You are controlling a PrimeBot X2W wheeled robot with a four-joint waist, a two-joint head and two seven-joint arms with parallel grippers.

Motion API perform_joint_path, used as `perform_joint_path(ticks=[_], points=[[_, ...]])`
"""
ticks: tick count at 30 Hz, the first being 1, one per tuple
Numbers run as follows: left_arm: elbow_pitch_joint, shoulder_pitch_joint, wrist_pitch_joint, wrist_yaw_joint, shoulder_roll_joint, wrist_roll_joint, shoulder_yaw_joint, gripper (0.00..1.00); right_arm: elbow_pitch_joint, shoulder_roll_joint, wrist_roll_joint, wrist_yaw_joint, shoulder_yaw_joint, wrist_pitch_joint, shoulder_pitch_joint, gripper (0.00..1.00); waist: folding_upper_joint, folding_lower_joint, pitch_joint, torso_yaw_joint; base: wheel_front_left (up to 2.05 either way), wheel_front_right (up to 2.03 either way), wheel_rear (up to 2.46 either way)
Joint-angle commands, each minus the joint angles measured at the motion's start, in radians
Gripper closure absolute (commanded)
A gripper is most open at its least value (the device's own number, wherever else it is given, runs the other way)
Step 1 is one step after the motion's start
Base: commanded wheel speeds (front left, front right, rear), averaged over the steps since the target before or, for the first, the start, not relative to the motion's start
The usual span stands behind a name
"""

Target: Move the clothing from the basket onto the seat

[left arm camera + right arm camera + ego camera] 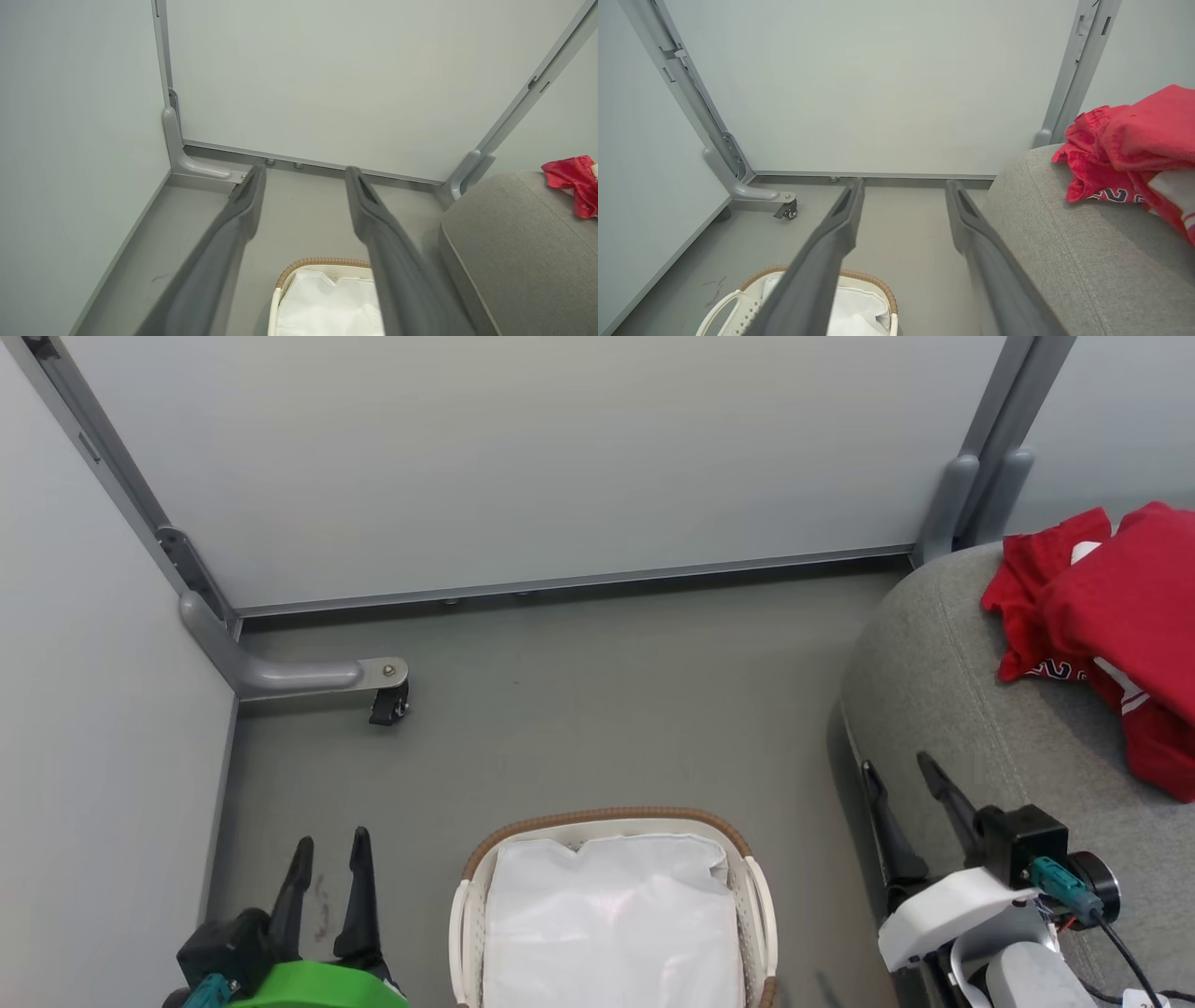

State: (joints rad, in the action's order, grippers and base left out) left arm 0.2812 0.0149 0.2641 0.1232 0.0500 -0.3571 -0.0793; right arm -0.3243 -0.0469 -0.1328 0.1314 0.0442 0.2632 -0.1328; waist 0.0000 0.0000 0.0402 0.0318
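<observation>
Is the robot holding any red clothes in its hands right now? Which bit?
No, nothing is held. The left gripper and the right gripper are both open and empty. The clothing lies on the seat.

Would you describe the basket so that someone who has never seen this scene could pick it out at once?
Start from the grey seat at the head view's right, where the red clothing lies. On the grey floor to its left stands the basket, at the bottom middle. It alone is oval, white and perforated, with a brown woven rim and a white cloth liner.
</observation>
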Motion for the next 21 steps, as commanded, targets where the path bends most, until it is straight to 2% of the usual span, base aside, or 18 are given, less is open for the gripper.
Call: perform_joint_path(ticks=[1, 3, 21], points=[[0.007, 0.001, -0.001, 0.0, 0.0, -0.003, -0.001, 1.0, -0.008, 0.001, -0.002, 0.0, -0.001, -0.001, 0.002, 1.0, 0.0, 0.0, 0.0, 0.0, 0.0, 0.0, 0.0], [0.021, 0.001, -0.002, 0.0, -0.001, -0.011, -0.001, 1.0, -0.023, 0.004, -0.011, 0.0, -0.002, -0.004, 0.008, 1.0, 0.0, 0.0, 0.0, 0.0, 0.0, 0.0, 0.0], [0.009, -0.031, -0.079, 0.002, 0.01, -0.311, 0.032, 1.0, 0.003, 0.002, -0.351, 0.0, -0.038, -0.09, 0.011, 1.0, 0.0, 0.0, -0.005, -0.005, 0.0, 0.0, 0.0]])
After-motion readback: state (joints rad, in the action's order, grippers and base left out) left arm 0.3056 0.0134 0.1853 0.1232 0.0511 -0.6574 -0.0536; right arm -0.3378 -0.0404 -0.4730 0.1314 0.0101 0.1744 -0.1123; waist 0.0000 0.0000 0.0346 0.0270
